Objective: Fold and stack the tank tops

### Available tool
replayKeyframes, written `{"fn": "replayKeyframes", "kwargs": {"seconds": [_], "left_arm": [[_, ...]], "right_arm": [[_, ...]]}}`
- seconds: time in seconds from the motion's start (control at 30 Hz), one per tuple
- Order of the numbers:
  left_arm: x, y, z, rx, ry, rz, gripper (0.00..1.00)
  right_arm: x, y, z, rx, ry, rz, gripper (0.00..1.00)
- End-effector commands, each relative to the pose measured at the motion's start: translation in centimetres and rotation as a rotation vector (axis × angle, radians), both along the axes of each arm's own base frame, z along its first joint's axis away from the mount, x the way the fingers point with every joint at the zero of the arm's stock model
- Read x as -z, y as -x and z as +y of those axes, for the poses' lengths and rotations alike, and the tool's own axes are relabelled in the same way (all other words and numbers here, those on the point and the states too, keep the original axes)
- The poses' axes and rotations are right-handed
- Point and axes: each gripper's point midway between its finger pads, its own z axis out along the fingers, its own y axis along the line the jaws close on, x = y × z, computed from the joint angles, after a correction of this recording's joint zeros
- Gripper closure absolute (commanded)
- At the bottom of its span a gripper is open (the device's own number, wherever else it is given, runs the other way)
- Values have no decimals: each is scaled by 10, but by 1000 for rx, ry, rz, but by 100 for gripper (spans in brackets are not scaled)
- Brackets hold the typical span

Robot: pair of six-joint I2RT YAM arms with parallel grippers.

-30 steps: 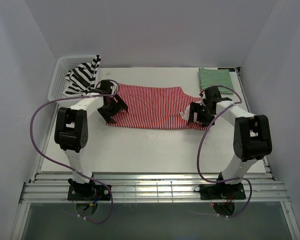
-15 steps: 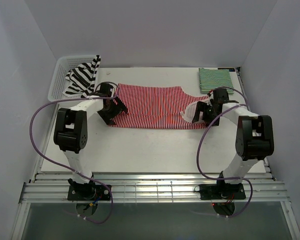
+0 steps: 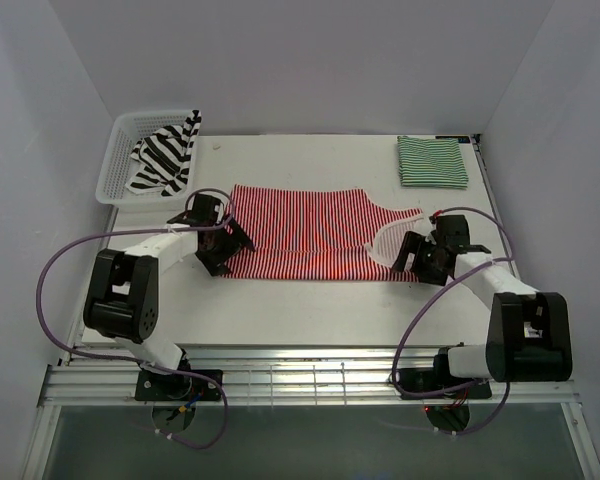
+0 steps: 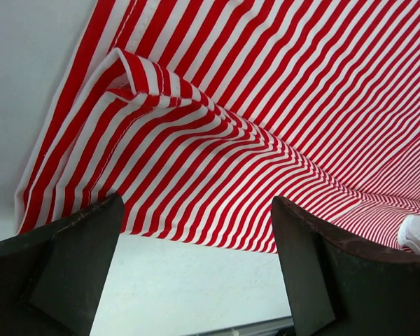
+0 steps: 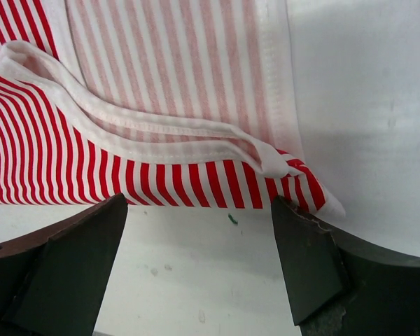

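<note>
The red-and-white tank top [image 3: 305,232] lies spread flat mid-table. My left gripper [image 3: 228,248] hangs open at its near left corner, where the hem [image 4: 147,84] is ruffled up; the top's near edge and bare table show between the fingers [image 4: 77,259]. My right gripper [image 3: 414,258] is open at the near right corner, just short of the white-trimmed strap [image 5: 196,150], holding nothing. The green-and-white tank top [image 3: 432,161] lies folded at the back right. The black-and-white tank top [image 3: 163,155] is draped in the basket.
A white mesh basket [image 3: 120,135] stands at the back left corner. Purple cables loop from both arms over the table's near part. White walls close in the table on three sides, and a slatted rail runs along the front.
Both grippers have dropped and pulled back from over the red top's ends to its near edge, staying open. The red top now lies flatter and a little nearer.
</note>
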Motion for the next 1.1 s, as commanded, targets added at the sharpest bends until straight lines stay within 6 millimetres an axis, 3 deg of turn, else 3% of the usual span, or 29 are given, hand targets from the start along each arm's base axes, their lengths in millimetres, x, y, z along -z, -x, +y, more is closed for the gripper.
{"fn": "replayKeyframes", "kwargs": {"seconds": [0.0, 0.13, 0.23, 0.3, 0.33, 0.37, 0.43, 0.5, 0.53, 0.6, 0.63, 0.67, 0.7, 0.73, 0.77, 0.8, 0.83, 0.87, 0.9, 0.93, 0.97, 1.0, 1.07], "left_arm": [[20, 59, 10, 6, -41, 162, 2], [-4, 50, 3, 28, -14, 94, 2], [-26, 38, 1, 35, -12, 35, 2], [-48, 20, -2, 40, -10, -29, 2], [-55, 14, -1, 52, -17, -50, 2], [-74, -1, -3, 52, -21, -100, 2], [-83, -14, 4, 55, -76, -128, 2], [-104, -40, 12, 29, -139, -195, 2], [-99, -51, 15, 29, -164, -184, 2], [-111, -76, 21, 17, -202, -216, 2], [-109, -87, 25, 9, -209, -215, 2], [-92, -98, 26, 13, -221, -178, 2], [-104, -117, 26, 16, -219, -215, 2], [-102, -127, 29, 13, -229, -218, 2], [-83, -137, 32, 10, -253, -185, 2], [-82, -146, 33, 20, -270, -190, 2], [-94, -165, 33, 16, -279, -234, 2], [-77, -173, 34, 26, -295, -207, 2], [-74, -179, 34, 41, -306, -209, 2], [-84, -193, 32, 43, -307, -241, 2], [-79, -197, 35, 41, -325, -235, 2], [-63, -201, 38, 42, -338, -206, 2], [-61, -210, 42, 40, -351, -211, 2]], "right_arm": [[23, 70, -7, 52, 16, 217, 10], [2, 64, -9, 42, 30, 156, 10], [-25, 42, -7, 9, 25, 61, 10], [-41, 29, -4, -33, 21, 14, 10], [-59, 14, -2, -44, 19, -42, 10], [-68, 6, 0, -60, 16, -67, 10], [-100, -18, 5, -97, 10, -162, 10], [-116, -34, 16, -137, 9, -214, 10], [-135, -49, 22, -153, 12, -270, 10], [-138, -69, 37, -196, 20, -283, 10], [-142, -77, 42, -210, 24, -293, 10], [-146, -95, 51, -226, 27, -304, 10], [-148, -106, 53, -225, 40, -311, 10], [-151, -116, 57, -235, 44, -324, 10], [-153, -134, 64, -243, 49, -330, 10], [-154, -143, 66, -245, 58, -335, 10], [-155, -152, 68, -248, 63, -342, 10], [-155, -169, 73, -253, 68, -348, 10], [-154, -176, 75, -255, 75, -348, 10], [-154, -182, 78, -264, 79, -349, 10], [-140, -190, 79, -266, 88, -322, 10], [-147, -200, 81, -268, 91, -342, 10], [-129, -208, 84, -274, 97, -303, 10]]}}
